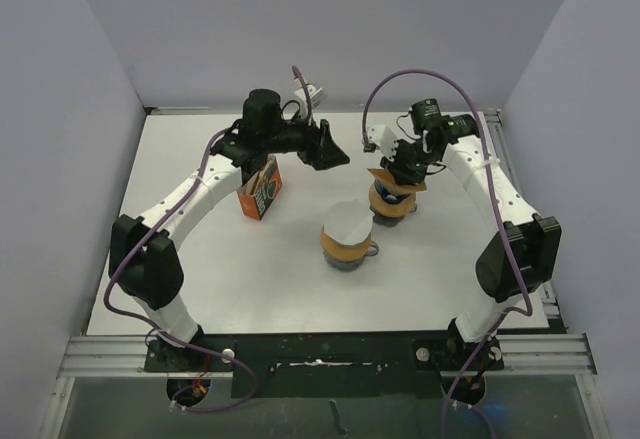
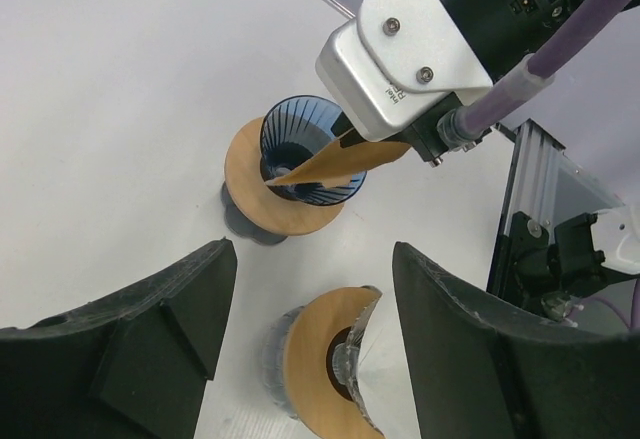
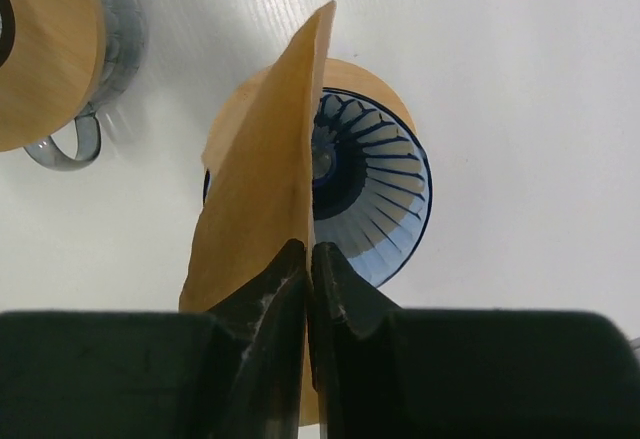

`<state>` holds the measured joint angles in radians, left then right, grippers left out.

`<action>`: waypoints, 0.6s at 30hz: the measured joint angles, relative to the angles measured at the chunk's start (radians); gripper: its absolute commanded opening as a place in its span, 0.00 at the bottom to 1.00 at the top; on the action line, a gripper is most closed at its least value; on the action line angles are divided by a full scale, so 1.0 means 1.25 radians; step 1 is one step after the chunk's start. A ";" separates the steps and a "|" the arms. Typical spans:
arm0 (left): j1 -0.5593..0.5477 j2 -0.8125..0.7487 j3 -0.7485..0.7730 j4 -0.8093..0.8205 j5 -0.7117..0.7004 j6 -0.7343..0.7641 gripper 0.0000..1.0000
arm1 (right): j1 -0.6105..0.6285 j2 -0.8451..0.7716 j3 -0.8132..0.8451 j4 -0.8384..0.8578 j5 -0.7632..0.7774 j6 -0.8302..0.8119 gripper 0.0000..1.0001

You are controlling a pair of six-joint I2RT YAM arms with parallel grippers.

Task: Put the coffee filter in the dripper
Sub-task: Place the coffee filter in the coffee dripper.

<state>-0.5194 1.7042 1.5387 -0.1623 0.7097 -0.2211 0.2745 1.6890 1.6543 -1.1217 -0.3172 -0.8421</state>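
right wrist: pinching flat-folded brown coffee filter (image 3: 262, 194) edge-on w/ right gripper (image 3: 308, 259), jaws clamped, filter tip at mouth of blue ribbed dripper (image 3: 388, 194). left wrist: hovering above w/ left gripper (image 2: 312, 259) part open, nothing held. top external: white-lined 2nd dripper (image 1: 347, 252) near centre, box (image 1: 260, 191) to its left

Plain lavender-grey walls (image 1: 300, 29) enclose a white table (image 1: 250, 279) on three sides.

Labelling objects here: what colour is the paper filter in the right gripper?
Tan brown; the coffee filter shows best in the right wrist view.
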 measured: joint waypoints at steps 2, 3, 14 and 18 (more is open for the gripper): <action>-0.002 0.005 -0.011 0.011 -0.010 -0.024 0.62 | 0.000 0.013 0.001 -0.001 -0.005 -0.010 0.23; -0.002 0.009 -0.013 0.016 -0.016 -0.033 0.62 | 0.000 0.018 0.001 -0.001 -0.008 -0.013 0.28; -0.024 0.062 -0.012 0.013 -0.066 -0.045 0.62 | -0.038 0.015 0.001 0.022 -0.042 0.030 0.58; -0.060 0.083 0.020 -0.020 -0.093 0.002 0.62 | -0.069 0.008 0.001 0.023 -0.055 0.064 0.60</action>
<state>-0.5941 1.8084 1.5635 -0.1879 0.5934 -0.2184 0.1886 1.6985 1.6554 -1.0927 -0.3855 -0.7624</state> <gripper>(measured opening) 0.622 0.592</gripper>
